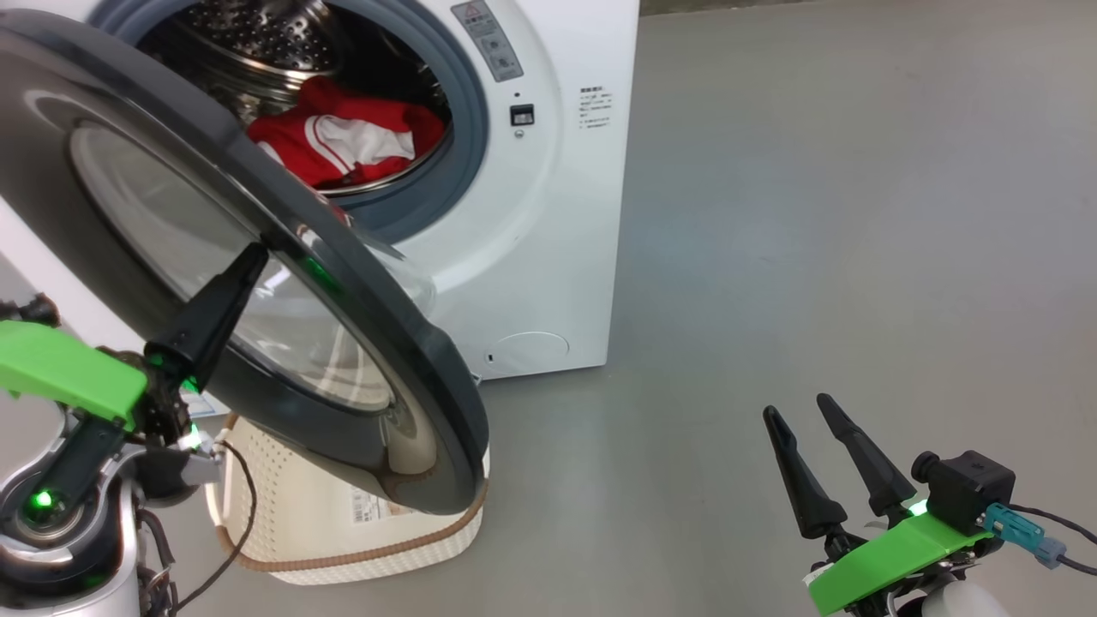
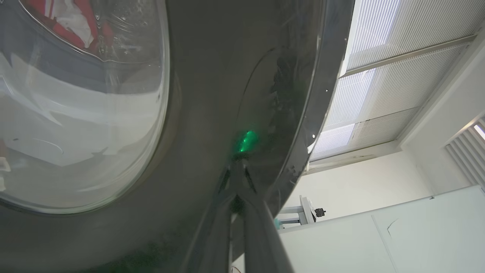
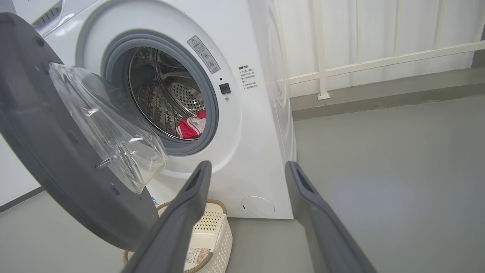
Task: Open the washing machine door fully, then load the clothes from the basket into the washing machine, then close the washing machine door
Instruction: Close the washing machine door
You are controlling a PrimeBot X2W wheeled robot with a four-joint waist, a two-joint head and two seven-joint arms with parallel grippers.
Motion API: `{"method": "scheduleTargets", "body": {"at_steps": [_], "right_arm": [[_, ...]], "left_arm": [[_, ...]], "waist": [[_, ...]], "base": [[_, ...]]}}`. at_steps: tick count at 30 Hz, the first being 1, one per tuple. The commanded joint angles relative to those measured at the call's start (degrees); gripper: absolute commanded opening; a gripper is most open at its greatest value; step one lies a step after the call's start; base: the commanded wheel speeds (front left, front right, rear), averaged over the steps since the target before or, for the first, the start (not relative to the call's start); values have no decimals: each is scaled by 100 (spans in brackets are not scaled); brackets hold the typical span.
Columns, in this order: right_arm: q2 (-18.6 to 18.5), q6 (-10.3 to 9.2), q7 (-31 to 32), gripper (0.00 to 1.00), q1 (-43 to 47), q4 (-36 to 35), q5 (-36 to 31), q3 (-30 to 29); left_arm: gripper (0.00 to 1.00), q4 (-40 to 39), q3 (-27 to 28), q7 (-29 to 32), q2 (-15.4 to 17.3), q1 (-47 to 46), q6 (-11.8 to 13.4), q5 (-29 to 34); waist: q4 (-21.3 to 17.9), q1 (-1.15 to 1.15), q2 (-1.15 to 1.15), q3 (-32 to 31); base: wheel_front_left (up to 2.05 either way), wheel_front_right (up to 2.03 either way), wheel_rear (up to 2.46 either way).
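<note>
Step in hand: door closing. Loaded clothes [image 1: 343,141] lie in washing machine [image 1: 548,214] drum, far left. The basket [image 1: 300,514] stands on floor, near left, apparently empty. Fingers of left gripper [image 1: 253,253] are pressed together, tips on outer face of half-open washing machine door [image 1: 360,283]. Fingers of right gripper [image 1: 797,405] are spread, idle. Next: push door fwd until latched.

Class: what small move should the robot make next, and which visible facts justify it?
Probably push the washing machine door shut with the left gripper: its closed tips rest on the door's outer face, the clothes lie in the drum, and the basket, where visible, looks empty.
</note>
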Motion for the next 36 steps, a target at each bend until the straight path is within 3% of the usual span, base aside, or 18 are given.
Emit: {"method": "scheduleTargets", "body": {"at_steps": [1,5,8,11,13,14,26,31,36], "right_arm": [[-27,9,-27,100,-199,-131,-11,106],[-25,9,-27,100,-184,-124,-12,109],[-22,9,-27,100,-183,-124,-11,111],[-28,9,-27,100,-182,-120,-8,103],[-34,9,-27,100,-174,-116,-5,101],[-38,9,-27,100,-169,-114,-3,100],[-87,9,-27,100,-184,-152,12,124],[-98,9,-27,100,-221,-169,14,113],[-113,9,-27,100,-242,-165,15,105]], "left_arm": [[0,-118,159,-22,162,-194,-60,60],[0,-162,140,-54,213,-170,-191,134],[0,-194,64,-170,383,-102,-455,419],[42,-177,4,-294,462,-29,-681,622],[95,-174,-24,-378,500,22,-833,727],[100,-183,-30,-420,518,48,-911,773],[100,-177,-54,-1384,681,656,-1902,1707],[100,-85,-110,-2218,753,1019,-2282,2510],[100,90,-172,-3234,764,1331,-2432,3276]], "waist": [[51,0,0,-21],[134,0,0,-60],[193,0,0,-73],[246,0,0,-91],[277,0,0,-113],[291,0,0,-123],[333,0,0,-102],[276,0,0,-31],[219,0,0,-27]], "base": [[0,0,0],[0,0,0],[0,0,0],[0,0,0],[0,0,0],[0,0,0],[0,0,0],[0,0,0],[0,0,0]]}}
